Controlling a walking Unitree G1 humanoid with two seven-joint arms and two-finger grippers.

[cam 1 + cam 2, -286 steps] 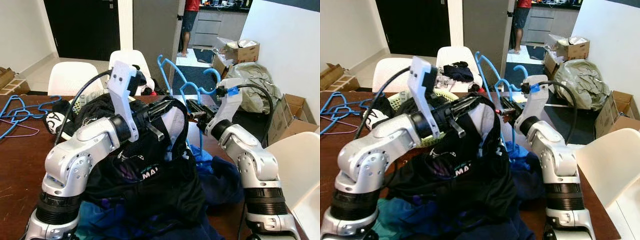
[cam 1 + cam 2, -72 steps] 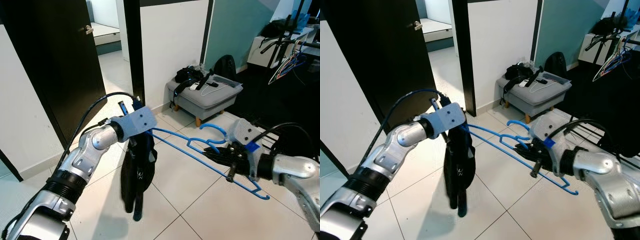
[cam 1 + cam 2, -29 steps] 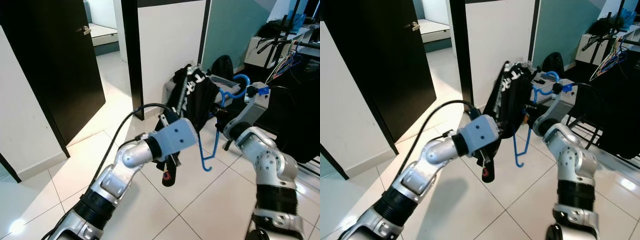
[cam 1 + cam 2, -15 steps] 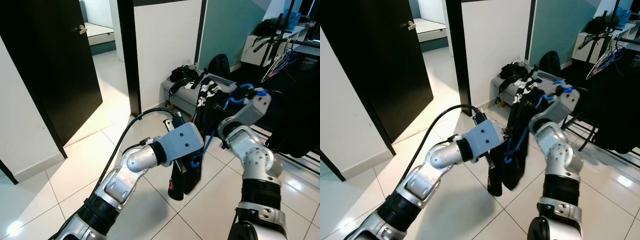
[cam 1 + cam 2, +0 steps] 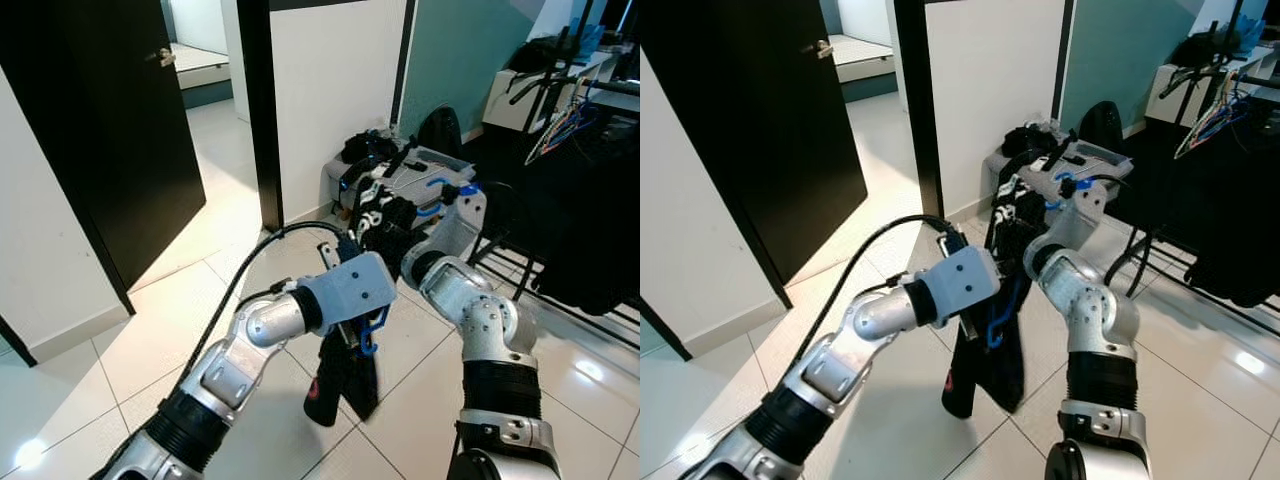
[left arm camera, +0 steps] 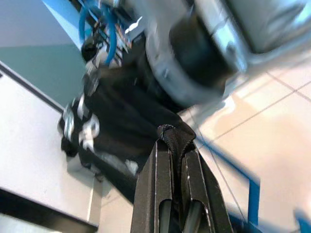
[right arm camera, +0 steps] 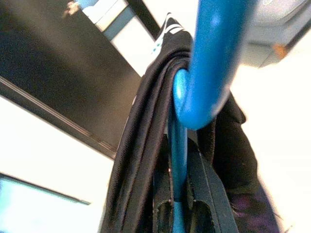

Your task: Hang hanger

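Fingers (image 6: 167, 179) of the left gripper (image 6: 176, 213) pinch a fold of black cloth garment (image 5: 345, 370); the right gripper (image 7: 181, 213) clamps the blue plastic hanger (image 7: 204, 73). Garment and hanger hang above the white tiled floor (image 5: 180, 300), before the grey padded bench (image 5: 425, 180).

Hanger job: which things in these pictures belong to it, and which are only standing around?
Belonging to the job:
blue hanger
black garment draped on it
left gripper, pinching the garment
right gripper, clamped on the hanger
clothes rack with hangers

Only standing around:
grey footstool with dark items on top
black door
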